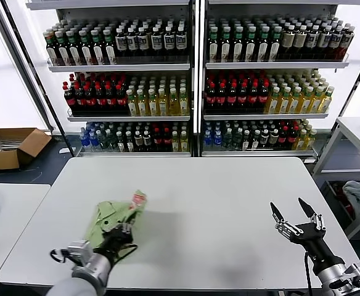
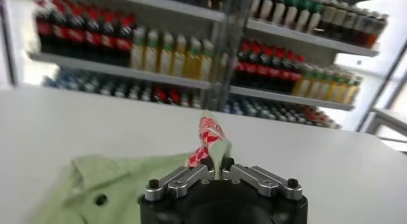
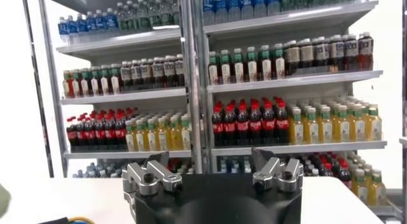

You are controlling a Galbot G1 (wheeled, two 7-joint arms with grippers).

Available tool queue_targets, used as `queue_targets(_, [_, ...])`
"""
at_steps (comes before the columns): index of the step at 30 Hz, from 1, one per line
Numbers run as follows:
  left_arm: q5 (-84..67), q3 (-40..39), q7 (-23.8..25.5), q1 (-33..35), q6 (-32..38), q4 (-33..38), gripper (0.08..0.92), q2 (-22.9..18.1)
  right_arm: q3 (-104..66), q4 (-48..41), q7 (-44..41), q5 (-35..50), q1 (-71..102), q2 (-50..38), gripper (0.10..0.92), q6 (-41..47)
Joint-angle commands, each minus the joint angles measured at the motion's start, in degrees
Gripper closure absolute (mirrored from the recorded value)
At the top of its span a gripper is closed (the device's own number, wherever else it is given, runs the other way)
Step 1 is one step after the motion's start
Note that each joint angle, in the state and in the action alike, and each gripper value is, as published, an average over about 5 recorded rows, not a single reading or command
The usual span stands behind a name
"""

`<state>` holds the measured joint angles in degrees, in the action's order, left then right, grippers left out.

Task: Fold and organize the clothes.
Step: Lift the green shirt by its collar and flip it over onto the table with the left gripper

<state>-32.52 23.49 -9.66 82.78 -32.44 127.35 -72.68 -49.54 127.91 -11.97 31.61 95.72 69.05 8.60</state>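
My left claw [image 2: 221, 174] is clenched on a fold of the green shirt [image 1: 113, 217], which lies crumpled on the bench [image 1: 217, 191] just ahead of it. The cloth is light, limp and will sag, so hems and corners look like the best holds. My right claw [image 1: 294, 217] hangs released, well apart.

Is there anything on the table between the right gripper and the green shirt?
Nothing visible. Bare table lies between the open right gripper, hovering at the near right, and the green shirt at the near left, which the left gripper is shut on.
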Motion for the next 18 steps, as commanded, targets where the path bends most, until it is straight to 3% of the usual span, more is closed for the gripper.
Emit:
queue_targets(1, [-6.9,-14.7,-4.5,-6.0,0.1,-5.4,0.887,-4.9,-0.2,0.7,-0.1,-0.9,1.2,0.4,0.203,0.2])
queue_targets(6, [-9.6,-13.1,-4.7,-7.1,1.8,-5.6,0.836,-4.6,2.7,1.3,0.2,-3.7,1.0,1.0,0.203,1.3])
queue_targets(13, [-12.9,-8.0,-3.8,-4.9,1.6,-0.3,0.634,-2.0,9.7,1.2,2.1,-5.0,-0.5,-0.2,0.203,5.2])
queue_targets(18, [-12.0,1.5,-2.2,-4.1,1.7,2.2,0.495,1.5,20.2,-0.5,4.6,-4.8,-5.6,-2.3,0.203,10.5])
